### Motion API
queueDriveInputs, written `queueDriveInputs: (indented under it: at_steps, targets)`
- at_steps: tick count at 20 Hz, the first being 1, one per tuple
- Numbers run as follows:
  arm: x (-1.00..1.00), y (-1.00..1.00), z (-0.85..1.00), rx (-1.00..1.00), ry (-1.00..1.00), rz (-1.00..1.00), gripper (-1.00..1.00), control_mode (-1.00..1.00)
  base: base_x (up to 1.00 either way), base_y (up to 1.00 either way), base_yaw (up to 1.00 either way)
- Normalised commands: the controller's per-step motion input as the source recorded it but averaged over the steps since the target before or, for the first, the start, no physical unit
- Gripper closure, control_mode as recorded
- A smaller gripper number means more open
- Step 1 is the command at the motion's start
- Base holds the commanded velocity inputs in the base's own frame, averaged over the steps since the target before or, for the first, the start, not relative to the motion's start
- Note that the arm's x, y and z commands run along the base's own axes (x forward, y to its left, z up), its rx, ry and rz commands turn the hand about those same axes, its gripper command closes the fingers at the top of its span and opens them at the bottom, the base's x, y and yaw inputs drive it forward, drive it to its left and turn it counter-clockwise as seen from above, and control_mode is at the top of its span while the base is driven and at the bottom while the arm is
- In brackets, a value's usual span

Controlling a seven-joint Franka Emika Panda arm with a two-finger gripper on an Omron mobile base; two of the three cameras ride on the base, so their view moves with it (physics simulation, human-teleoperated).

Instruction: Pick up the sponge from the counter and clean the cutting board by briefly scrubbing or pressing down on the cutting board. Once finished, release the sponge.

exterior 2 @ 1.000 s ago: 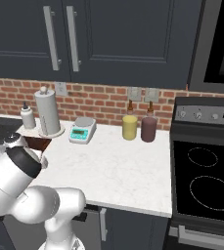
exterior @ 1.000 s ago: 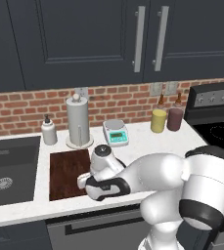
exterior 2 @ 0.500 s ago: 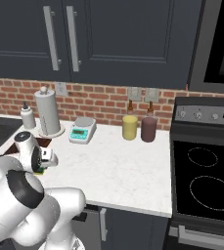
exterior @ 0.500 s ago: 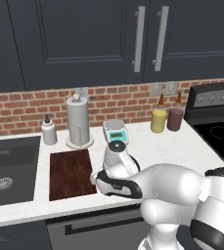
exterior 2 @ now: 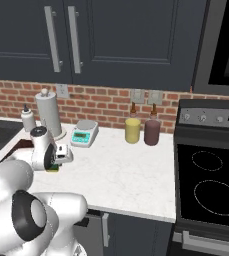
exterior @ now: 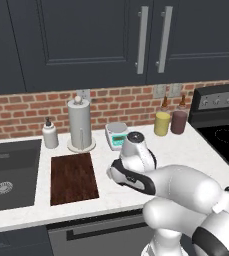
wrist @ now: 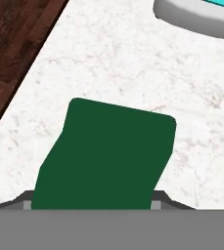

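Gripper clenched on the sponge, we hold it over the white counter, its green top facing the hand camera. We see the cutting board lying to the left, beside the sink, the kitchen scale behind.

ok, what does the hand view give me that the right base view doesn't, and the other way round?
Hand view: most of the sponge's dark green top, close up, with the cutting board's wood grain off to one side. Right base view: the gripper shut on the sponge down at the counter, plus paper towel roll, yellow jar, maroon jar and stove. Both: sponge, counter, kitchen scale.
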Motion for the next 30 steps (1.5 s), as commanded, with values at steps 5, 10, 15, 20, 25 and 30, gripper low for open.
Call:
queueDriveInputs:
  at_steps: [5,10,15,20,25,30]
  targets:
    - [0.48,-0.44,0.0,0.0,0.0,0.1,-1.0,-1.0,0.0,0.0,0.0]
    - [0.21,-0.27,-0.15,-0.06,0.0,0.07,-1.0,-1.0,0.0,0.0,0.0]
    - [0.0,-0.15,-0.13,-0.02,-0.01,0.02,-1.0,-1.0,0.0,0.0,0.0]
    - [-0.03,-0.05,0.33,0.01,-0.01,0.0,-1.0,-1.0,0.0,0.0,0.0]
    - [-0.36,-0.08,0.79,0.03,-0.05,0.0,-1.0,-1.0,0.0,0.0,0.0]
    - [-0.65,-0.03,0.72,0.13,0.0,0.01,-1.0,-1.0,0.0,0.0,0.0]
